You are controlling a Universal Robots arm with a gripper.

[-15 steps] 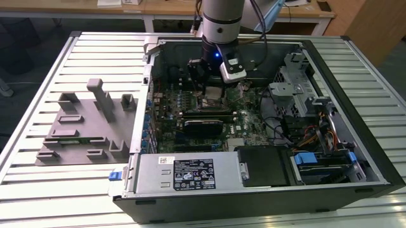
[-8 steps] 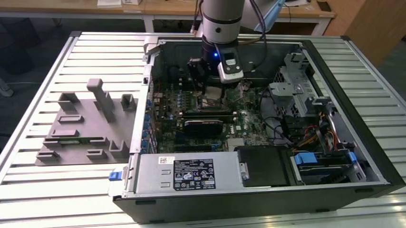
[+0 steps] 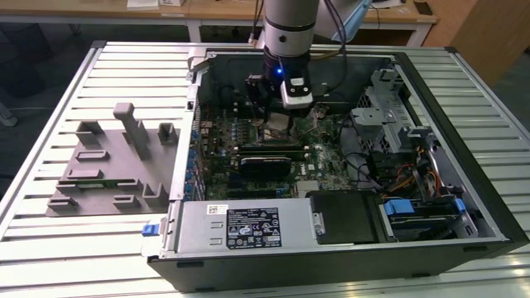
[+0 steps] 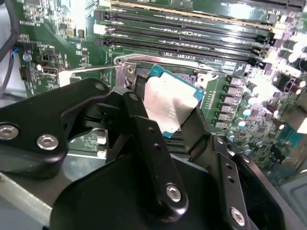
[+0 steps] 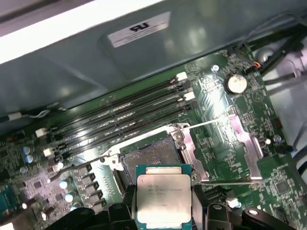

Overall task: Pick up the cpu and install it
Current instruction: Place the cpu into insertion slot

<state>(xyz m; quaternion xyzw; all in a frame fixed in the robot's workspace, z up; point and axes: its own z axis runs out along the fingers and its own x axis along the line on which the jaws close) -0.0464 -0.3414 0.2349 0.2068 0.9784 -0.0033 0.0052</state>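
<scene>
- The gripper [image 4: 167, 114] pinches the cpu [image 4: 171, 99], fingers clamped on two opposite edges.
- The chip hangs level, just above the empty socket [image 5: 149, 153] on the motherboard [image 5: 225, 122], inside the case.

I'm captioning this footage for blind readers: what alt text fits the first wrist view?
A silver-topped cpu held between the black fingers of the gripper hangs near the open socket on a green motherboard. Rows of memory slots and a grey case wall lie beyond.
</scene>
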